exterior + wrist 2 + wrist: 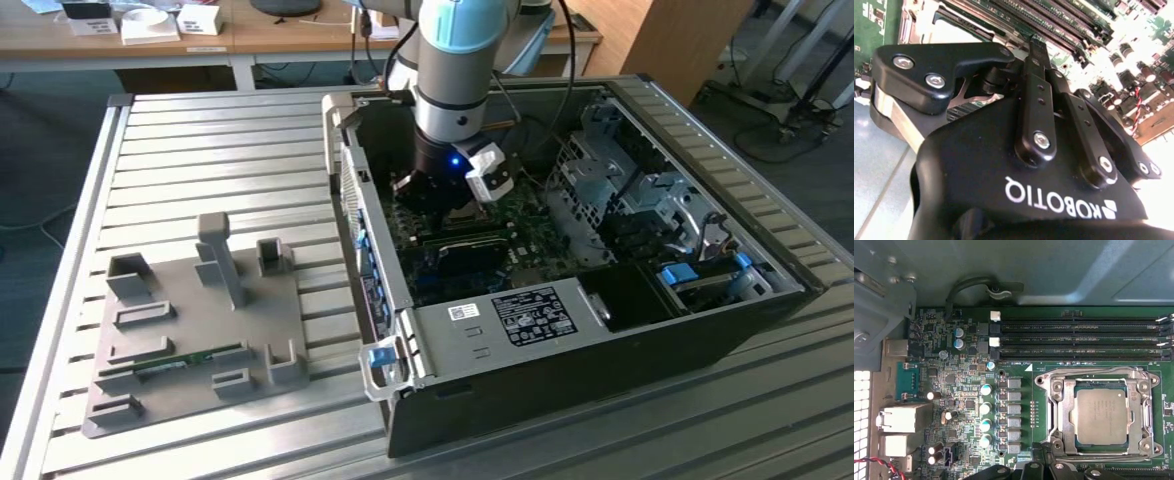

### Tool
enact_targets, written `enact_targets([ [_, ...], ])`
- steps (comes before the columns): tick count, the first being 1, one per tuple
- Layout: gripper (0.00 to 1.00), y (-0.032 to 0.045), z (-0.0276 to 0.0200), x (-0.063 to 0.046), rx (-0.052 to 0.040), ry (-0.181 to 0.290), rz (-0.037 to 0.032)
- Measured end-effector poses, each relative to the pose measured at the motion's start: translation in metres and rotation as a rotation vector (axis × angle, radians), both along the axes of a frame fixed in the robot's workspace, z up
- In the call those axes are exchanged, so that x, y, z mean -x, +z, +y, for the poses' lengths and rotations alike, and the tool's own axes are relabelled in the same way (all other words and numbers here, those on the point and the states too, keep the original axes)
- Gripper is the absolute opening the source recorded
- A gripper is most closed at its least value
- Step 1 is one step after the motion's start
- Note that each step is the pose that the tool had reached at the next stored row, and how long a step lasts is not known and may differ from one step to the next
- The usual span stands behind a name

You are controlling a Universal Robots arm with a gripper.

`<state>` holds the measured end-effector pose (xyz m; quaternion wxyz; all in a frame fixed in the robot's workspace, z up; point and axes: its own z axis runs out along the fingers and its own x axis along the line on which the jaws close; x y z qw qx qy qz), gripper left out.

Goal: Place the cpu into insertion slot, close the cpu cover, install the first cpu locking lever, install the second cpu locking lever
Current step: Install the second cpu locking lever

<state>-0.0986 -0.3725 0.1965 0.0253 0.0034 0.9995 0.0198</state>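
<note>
In the first wrist view the cpu [1101, 416], a silvery-grey square chip, lies flat in the insertion slot [1044, 385] on the green motherboard. The cpu cover [1066, 412], a silver frame plate, lies down around the chip, which shows through its window. Thin metal levers [1089, 373] run along two sides of the frame. My gripper [1041, 460] hovers just off one edge of the socket, apart from the chip. Its black fingers [1036, 50] look shut with nothing between them. In the exterior view the gripper [447, 205] reaches down inside the open computer case.
Long black memory slots [1079, 340] run beside the socket, and capacitors [986, 410] stand on its other side. The case wall [354, 220] and drive cage [627, 190] hem in the arm. A grey fixture plate [187, 330] holding a green memory stick [180, 362] lies at the exterior view's left.
</note>
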Motion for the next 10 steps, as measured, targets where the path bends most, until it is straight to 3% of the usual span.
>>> enact_targets([
  [10, 0.11, -0.0007, -0.0011, 0.0004, 0.0002, 0.000, 0.0001],
])
